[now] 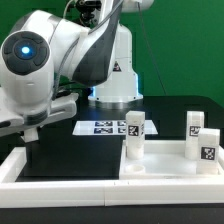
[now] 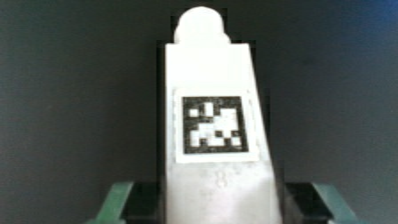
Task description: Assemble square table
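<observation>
Between the two green fingers (image 2: 121, 200) of the gripper (image 2: 214, 205), a white leg (image 2: 212, 110) is sitting in the wrist view. The fingers are pressing on both sides of the leg, so the gripper is pinching it. The leg is pointing away from the camera, its rounded tip is showing at the far end, and a black-and-white tag (image 2: 215, 125) is sticking to its flat face. Behind it the black table top is looking dark and plain.

On the exterior view's left, the big white robot arm (image 1: 40, 65) is hanging over the black table (image 1: 60, 150). Its fingers are hiding behind the wrist there. The marker board (image 1: 105, 127) is lying flat near the robot's base. On the exterior view's right, three more white legs are standing upright: one (image 1: 134, 137) near the middle, one (image 1: 194, 126) further back, and one (image 1: 208, 152) close to the white bar (image 1: 100, 186) that is edging the table
</observation>
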{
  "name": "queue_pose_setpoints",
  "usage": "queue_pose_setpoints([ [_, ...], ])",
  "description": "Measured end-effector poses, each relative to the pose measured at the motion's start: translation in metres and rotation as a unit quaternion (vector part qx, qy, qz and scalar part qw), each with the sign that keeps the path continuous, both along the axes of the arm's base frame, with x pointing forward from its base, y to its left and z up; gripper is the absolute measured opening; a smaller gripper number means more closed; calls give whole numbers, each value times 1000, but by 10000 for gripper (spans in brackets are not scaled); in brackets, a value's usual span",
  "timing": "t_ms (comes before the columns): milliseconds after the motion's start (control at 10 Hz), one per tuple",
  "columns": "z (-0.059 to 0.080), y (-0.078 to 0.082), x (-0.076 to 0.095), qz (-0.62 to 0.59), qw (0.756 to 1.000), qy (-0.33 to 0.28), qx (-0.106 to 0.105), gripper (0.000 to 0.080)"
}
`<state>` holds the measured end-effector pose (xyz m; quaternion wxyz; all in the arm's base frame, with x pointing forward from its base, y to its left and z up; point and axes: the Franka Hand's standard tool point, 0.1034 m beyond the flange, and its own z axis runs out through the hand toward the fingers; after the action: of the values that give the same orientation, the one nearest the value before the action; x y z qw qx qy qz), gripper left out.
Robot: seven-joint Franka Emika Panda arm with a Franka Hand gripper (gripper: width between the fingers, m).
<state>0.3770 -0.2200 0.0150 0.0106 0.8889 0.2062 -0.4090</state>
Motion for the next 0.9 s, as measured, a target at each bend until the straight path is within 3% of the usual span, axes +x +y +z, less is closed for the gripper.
queue_pose_setpoints([
  [300, 0, 0, 0, 0, 1000, 0, 0, 291],
  [400, 6, 4, 2, -2, 1000, 9, 0, 291],
  [700, 72, 20, 44, -19, 1000, 11, 7, 291],
  [800, 83, 21, 53, -17, 1000, -2, 8, 291],
  [900, 79, 19, 51, -17, 1000, -7, 12, 291],
])
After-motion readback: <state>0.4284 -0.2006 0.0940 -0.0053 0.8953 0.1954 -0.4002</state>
